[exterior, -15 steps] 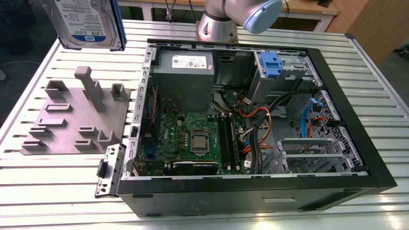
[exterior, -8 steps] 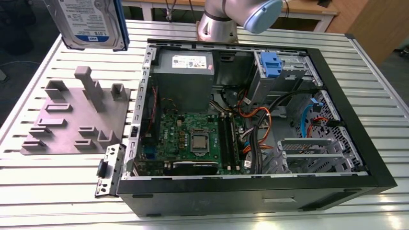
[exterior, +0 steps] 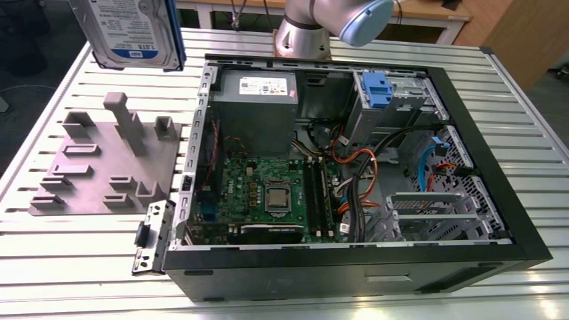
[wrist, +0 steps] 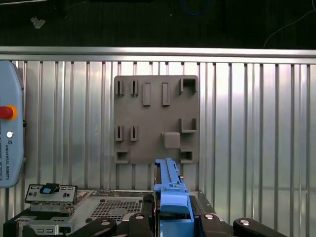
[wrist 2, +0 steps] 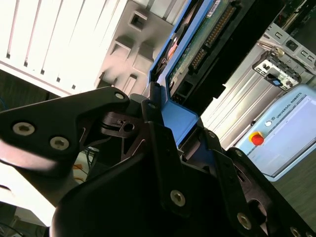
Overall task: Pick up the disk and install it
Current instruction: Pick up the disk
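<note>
High at the exterior view's upper left, my fingers point(wrist 2: 157, 133) pinch the silver-grey, blue-railed disk point(exterior: 133, 30) edgewise; it could twist loose.

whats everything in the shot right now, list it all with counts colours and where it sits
disk: one, silver-grey, white-and-blue label, blue rails, held in the air at the exterior view's left
moulded plate: one, grey with upright pegs, on the table, at the exterior view's left of the case
computer case: one, black, open, on the table
power supply: one, grey, inside the case
motherboard: one, green, inside the case
drive clip: one, blue, in the case's bay
table: one, white, slatted
teach pendant: one, pale blue, red button, on the table
arm: one, silver, behind the case
gripper: one, black, shut on the disk's rail
</note>
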Available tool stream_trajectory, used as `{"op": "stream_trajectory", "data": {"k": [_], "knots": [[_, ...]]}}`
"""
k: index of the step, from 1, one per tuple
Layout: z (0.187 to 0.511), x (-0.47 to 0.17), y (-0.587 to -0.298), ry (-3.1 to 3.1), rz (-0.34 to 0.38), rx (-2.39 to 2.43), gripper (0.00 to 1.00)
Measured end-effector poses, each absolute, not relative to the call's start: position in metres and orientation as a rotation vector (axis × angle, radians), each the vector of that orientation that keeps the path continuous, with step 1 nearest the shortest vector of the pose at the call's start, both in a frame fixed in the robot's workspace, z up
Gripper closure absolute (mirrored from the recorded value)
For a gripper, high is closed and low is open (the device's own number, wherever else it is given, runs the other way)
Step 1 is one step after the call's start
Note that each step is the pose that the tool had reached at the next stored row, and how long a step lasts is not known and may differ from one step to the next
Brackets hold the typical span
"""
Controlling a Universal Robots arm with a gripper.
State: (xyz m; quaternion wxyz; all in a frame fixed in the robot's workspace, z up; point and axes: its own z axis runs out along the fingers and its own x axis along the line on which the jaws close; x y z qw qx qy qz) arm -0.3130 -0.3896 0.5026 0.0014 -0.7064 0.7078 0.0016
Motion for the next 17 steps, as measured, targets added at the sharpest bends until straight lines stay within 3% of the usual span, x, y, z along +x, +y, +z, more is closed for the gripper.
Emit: {"op": "stream_trajectory", "data": {"k": [17], "knots": [[0.503,-0.301,-0.390,2.222,0.005,-2.217,0.64]]}}
